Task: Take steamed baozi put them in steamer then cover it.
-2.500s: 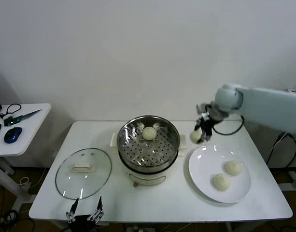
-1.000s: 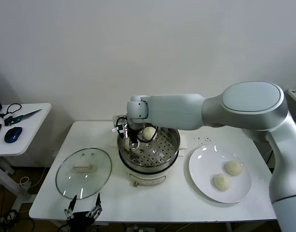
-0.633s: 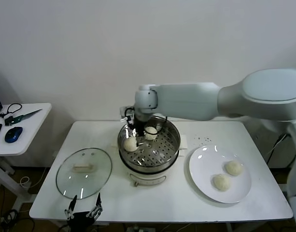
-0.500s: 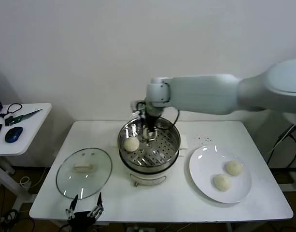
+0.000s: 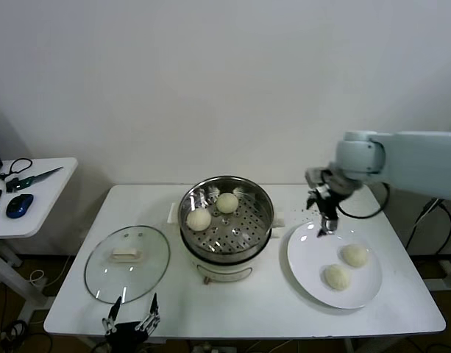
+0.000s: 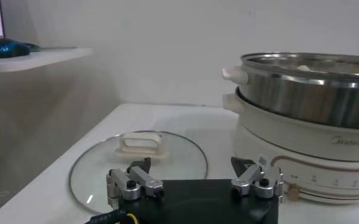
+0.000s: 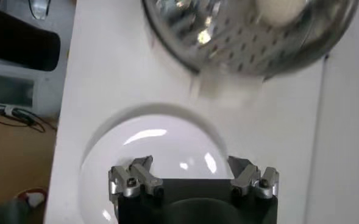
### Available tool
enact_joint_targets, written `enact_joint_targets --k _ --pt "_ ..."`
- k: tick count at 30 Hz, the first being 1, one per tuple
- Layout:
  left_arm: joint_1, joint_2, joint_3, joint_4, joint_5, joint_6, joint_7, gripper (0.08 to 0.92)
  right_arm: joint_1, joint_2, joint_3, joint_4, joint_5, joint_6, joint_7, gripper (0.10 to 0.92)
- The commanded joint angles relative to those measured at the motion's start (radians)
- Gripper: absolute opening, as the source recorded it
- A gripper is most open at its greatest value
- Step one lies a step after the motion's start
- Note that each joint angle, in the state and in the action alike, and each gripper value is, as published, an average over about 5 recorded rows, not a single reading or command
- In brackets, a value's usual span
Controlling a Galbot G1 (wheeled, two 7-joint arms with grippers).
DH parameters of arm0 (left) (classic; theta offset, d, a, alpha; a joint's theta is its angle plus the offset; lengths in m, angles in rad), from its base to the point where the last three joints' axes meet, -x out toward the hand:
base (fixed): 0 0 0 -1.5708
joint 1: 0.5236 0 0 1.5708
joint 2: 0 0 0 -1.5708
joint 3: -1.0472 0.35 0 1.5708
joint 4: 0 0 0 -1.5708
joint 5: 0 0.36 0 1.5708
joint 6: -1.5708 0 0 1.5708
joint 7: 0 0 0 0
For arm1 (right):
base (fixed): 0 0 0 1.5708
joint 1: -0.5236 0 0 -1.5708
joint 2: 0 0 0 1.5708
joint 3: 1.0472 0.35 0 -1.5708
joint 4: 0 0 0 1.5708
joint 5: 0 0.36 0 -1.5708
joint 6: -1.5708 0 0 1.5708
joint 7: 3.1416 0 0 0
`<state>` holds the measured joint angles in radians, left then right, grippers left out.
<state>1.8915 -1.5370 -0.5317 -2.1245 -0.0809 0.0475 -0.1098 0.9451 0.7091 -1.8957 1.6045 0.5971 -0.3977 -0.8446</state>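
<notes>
Since the earlier frames the right arm has been withdrawn from over the steamer (image 5: 226, 219), and a second bun has been left on the perforated tray. The right gripper (image 5: 325, 223) is now held empty, jaws spread, above the plate (image 5: 306, 263), over the rim nearest the steamer. Two steamed baozi (image 5: 199, 218) lie inside the steamer, one toward its far wall and one toward the side facing the cover; two more (image 5: 355, 254) remain on the plate, on the part farthest from the steamer.

The step in hand is judged to be the fetching of the third bun. The jaws should be brought down astride one bun, clear of its neighbour, and closed gently so the soft dough is not crushed.

The cover (image 5: 127, 262) lies flat on the table (image 5: 254, 309) beside the steamer, on the side opposite the plate, handle upward. The left gripper (image 6: 195, 180) is parked at the table edge just beside the cover, released and holding nothing.

The table is white, set against a plain white wall. A side table (image 5: 34, 193) bearing a mouse and scissors stands well beyond the cover.
</notes>
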Motion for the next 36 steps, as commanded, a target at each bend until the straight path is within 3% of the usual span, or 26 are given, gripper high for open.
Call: enact_joint_targets --k 1,15,36 --pt "0.002 -0.001 0.001 -0.002 0.004 0.0 0.0 0.823 -0.285 -0.259 0.126 0.05 -0.17 -0.037 0.05 0.823" --pt "0.011 -0.009 0.001 0.006 0.013 -0.007 -0.003 0.823 -0.621 -0.254 0.456 -0.055 -0.267 -0.047 0.064 0.823" --pt "0.013 -0.012 0.002 0.011 0.014 -0.01 -0.004 0.823 -0.669 -0.204 0.483 -0.125 -0.284 -0.035 0.046 0.823"
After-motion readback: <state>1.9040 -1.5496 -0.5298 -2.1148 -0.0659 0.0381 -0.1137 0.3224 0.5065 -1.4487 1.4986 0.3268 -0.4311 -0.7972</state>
